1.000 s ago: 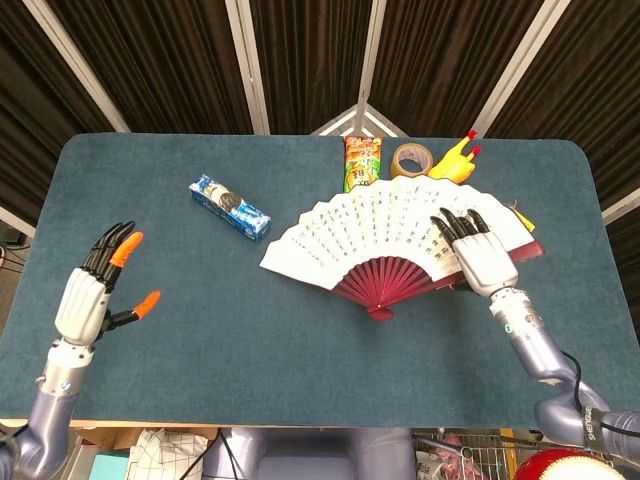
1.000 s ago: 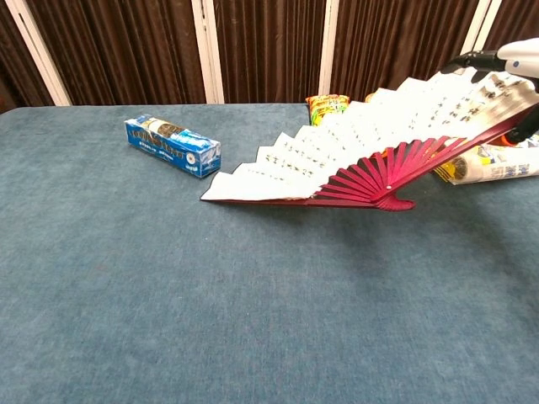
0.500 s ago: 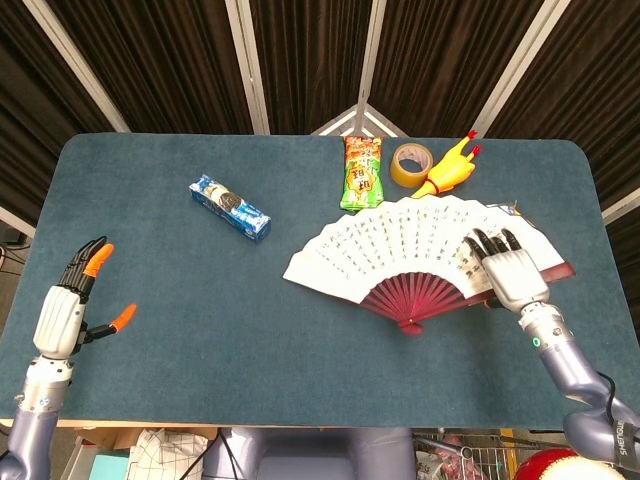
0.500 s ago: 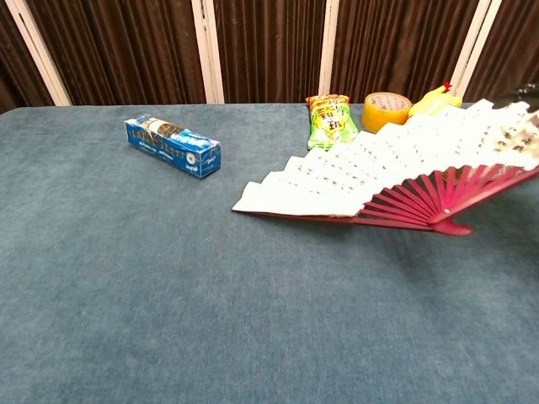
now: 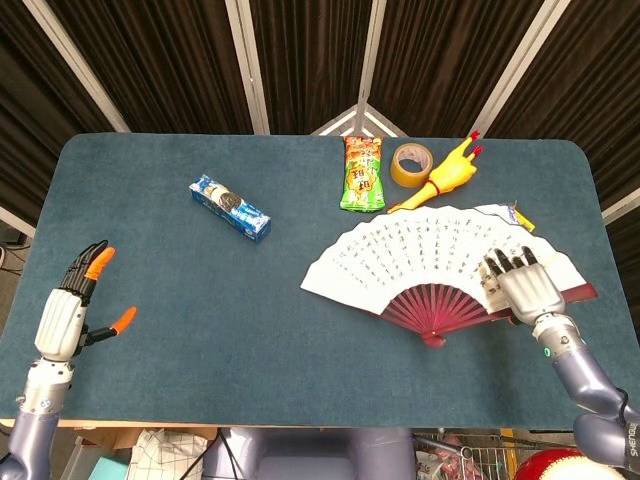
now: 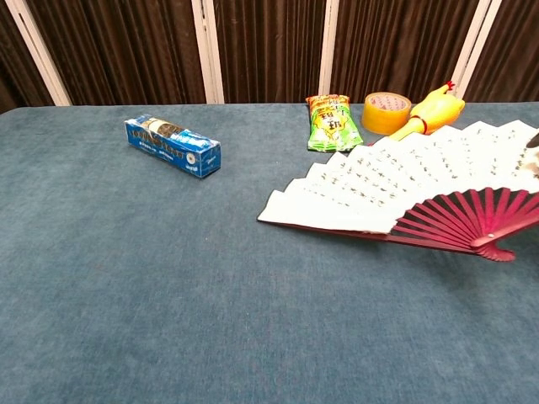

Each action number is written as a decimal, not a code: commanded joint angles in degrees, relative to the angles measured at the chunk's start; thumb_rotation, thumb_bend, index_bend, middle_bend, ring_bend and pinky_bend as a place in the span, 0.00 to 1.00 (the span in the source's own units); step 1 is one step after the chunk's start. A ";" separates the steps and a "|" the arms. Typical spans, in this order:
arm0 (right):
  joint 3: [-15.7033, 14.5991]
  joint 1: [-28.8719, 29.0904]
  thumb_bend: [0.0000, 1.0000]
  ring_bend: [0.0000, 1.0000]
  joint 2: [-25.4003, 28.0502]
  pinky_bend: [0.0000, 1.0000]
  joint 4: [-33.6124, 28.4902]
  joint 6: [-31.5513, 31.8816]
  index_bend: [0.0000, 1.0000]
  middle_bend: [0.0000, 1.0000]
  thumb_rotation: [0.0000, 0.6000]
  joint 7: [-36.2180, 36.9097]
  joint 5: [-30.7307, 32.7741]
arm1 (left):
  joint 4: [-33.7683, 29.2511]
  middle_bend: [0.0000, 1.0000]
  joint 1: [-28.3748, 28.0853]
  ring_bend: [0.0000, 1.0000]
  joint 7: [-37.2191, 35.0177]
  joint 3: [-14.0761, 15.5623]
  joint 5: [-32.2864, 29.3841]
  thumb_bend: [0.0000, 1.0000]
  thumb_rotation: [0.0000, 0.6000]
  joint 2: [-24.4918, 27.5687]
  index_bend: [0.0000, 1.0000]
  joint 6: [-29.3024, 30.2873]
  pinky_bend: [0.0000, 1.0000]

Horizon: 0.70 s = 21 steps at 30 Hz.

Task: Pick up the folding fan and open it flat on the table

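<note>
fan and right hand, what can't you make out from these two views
- Grip: in the head view the right hand lies over the fan's right end, its back to the camera, so whether it holds or only rests there is hidden.
- Chest view: the frame's right edge cuts off the fan's right end and that hand.
- Fan's writing: too small to read in both views.
- Left hand: absent from the chest view.

The chest view cuts off the fan [image 6: 404, 181] (right end) at its edge.

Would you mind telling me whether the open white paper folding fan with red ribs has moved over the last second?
Yes. The white paper fan with red ribs has slid rightward, away from the blue box and clear of the green snack packet it had partly covered.
</note>
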 commanded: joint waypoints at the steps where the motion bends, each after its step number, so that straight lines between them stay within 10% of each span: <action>1: -2.44 4.66 0.34 0.20 2.55 0.05 -4.98 0.01 0.00 0.00 1.00 -12.40 8.43 | -0.01 0.00 0.00 0.00 0.24 0.04 0.13 0.38 1.00 -0.12 0.06 -0.22 0.10; 12: -2.81 16.47 0.34 0.21 -2.55 0.07 -11.64 9.88 0.00 0.00 1.00 -38.70 25.90 | 0.74 0.00 0.07 0.00 0.58 -0.03 0.08 0.38 1.00 -0.87 0.06 -1.80 0.10; 21: 7.06 12.32 0.34 0.21 6.50 0.07 -21.29 -1.69 0.00 0.00 1.00 -12.80 32.07 | 0.58 0.00 0.71 0.00 -0.42 -0.43 0.08 0.38 1.00 -0.19 0.07 -1.33 0.10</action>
